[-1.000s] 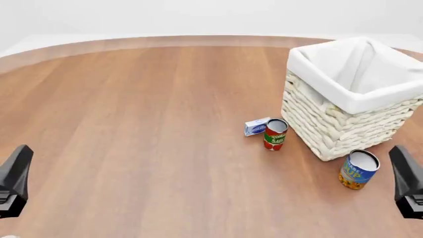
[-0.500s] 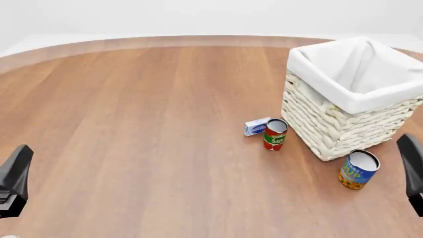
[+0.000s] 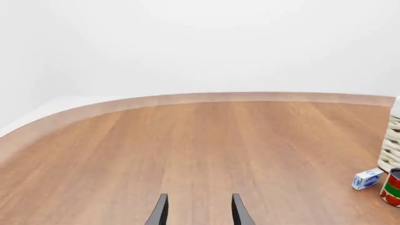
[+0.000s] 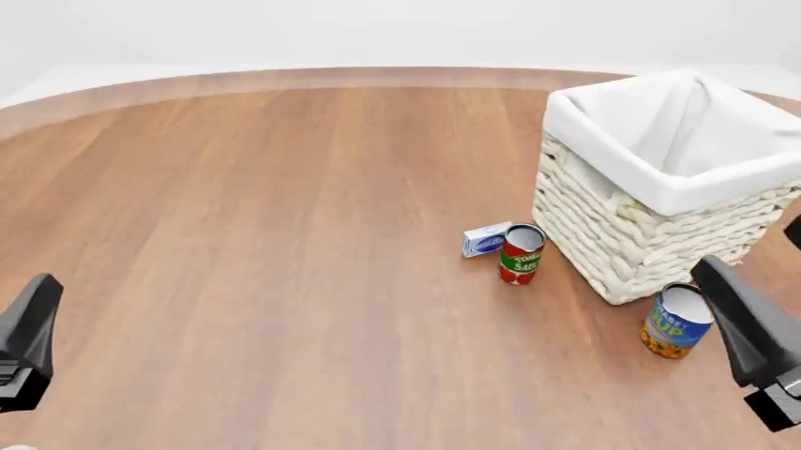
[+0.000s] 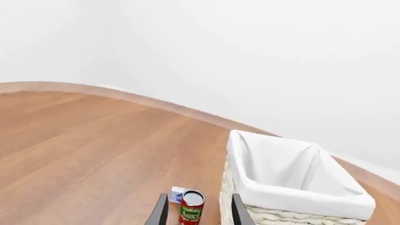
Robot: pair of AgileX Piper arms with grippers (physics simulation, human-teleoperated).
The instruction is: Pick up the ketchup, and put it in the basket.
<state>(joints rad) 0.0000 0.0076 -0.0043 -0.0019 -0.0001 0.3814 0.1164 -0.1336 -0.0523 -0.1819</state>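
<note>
The ketchup is the red-and-green can left of the basket. The cream woven basket (image 4: pixel 657 202) with white cloth lining stands at the right of the table; it also shows in the right wrist view (image 5: pixel 293 187). My left gripper (image 4: pixel 32 328) is at the near left edge, and the left wrist view shows it (image 3: pixel 198 210) open and empty above bare wood. My right gripper (image 4: pixel 738 319) is at the near right, just right of the blue-and-orange can (image 4: pixel 676 321). The right wrist view shows it (image 5: pixel 196 210) open and empty, facing the basket.
The small red-and-green ketchup can (image 4: pixel 521 253) and a small blue-and-white box (image 4: pixel 486 239) stand just left of the basket; both show in the right wrist view, can (image 5: pixel 191 206) and box (image 5: pixel 177 194). The table's curved far edge (image 4: pixel 313 77) runs across the back.
My right gripper has swung left and inward from the right edge, now next to the blue-and-orange can. The left arm has not moved.
</note>
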